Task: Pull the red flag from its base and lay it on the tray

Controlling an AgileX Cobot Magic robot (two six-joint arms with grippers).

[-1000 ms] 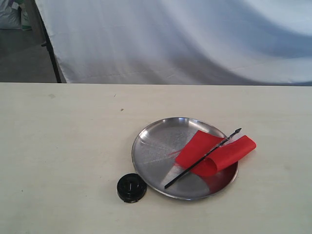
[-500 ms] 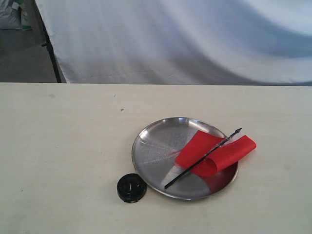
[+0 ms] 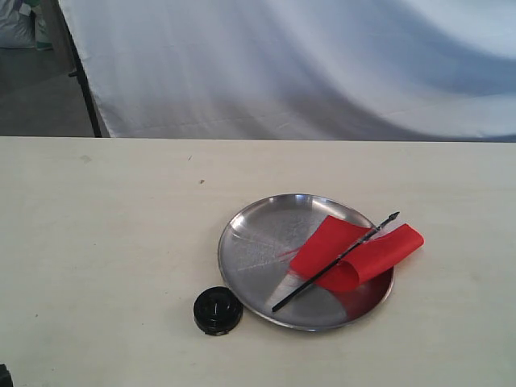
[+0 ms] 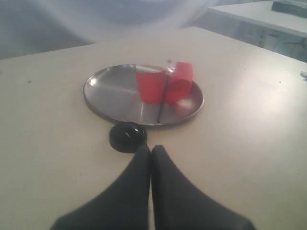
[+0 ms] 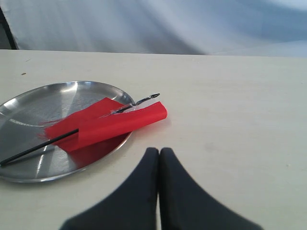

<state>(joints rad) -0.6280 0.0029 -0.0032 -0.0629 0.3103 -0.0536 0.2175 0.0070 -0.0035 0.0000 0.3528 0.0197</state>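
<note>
The red flag (image 3: 355,254) lies across the right side of the silver tray (image 3: 254,258), its black stick (image 3: 322,274) slanting and its pointed tip past the rim. The black round base (image 3: 218,310) stands on the table just off the tray's front left rim, with nothing in it. In the left wrist view my left gripper (image 4: 151,149) is shut and empty, close behind the base (image 4: 127,136), with the tray (image 4: 110,93) and flag (image 4: 165,85) beyond. My right gripper (image 5: 159,151) is shut and empty, over the table beside the flag (image 5: 108,124) and tray (image 5: 29,108).
A pale table (image 3: 105,234) carries everything. White cloth (image 3: 306,64) hangs behind its far edge, with a dark stand leg (image 3: 85,81) at the back left. A dark corner (image 3: 4,376) shows at the lower left edge of the exterior view.
A small dark shape has appeared at the bottom left corner of the exterior view. The flag, tray and base have not moved.
</note>
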